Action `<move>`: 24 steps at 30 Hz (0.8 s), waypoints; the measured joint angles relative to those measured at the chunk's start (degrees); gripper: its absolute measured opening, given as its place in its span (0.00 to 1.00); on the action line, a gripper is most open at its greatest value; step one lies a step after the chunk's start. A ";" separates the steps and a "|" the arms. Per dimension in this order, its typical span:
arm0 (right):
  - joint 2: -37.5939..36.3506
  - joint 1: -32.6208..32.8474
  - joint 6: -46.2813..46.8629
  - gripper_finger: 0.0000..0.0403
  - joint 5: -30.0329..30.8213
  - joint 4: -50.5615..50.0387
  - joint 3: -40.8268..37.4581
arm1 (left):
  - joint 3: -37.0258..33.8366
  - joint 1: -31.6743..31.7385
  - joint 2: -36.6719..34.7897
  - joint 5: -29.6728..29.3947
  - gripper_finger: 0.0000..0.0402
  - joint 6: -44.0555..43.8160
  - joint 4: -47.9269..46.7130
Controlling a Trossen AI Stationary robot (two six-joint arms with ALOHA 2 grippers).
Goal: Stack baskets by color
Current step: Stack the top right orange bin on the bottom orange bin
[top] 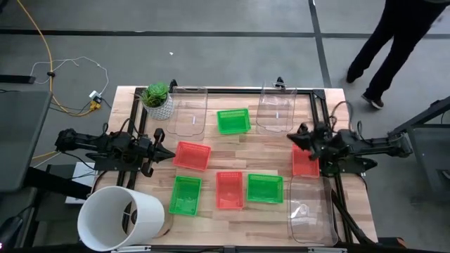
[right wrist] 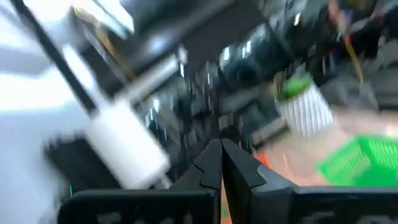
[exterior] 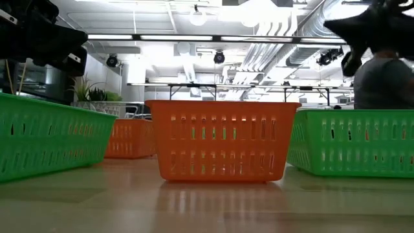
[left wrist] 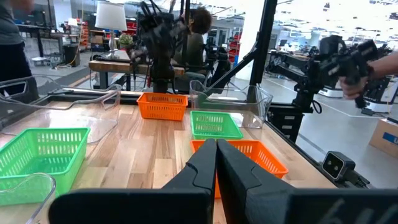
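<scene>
Overhead, the left hand sits with its fingers pressed shut and empty, tips just short of a red basket lying straight ahead of it. The right hand is closed too, holding nothing, poised above the far end of another red basket by the surface edge. Between the two hands, nearer the front, lie a green basket, a third red basket and a second green basket in a row; a further green basket rests across the boards between two clear bins.

The high view takes in the white bucket beside the left arm, the potted plant, and a person walking on the floor beyond. The low view gives the mesh walls side-on — an orange-red basket between two green ones — with dark arm parts overhead. The left wrist view shows its closed fingers meeting over an orange-red basket. The right wrist view is smeared — only shut fingers, the plant pot and a green basket corner read.
</scene>
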 joint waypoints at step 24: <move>21.97 0.02 -7.09 0.00 -2.84 8.67 18.36 | 0.00 0.01 -0.01 0.01 0.00 0.00 0.00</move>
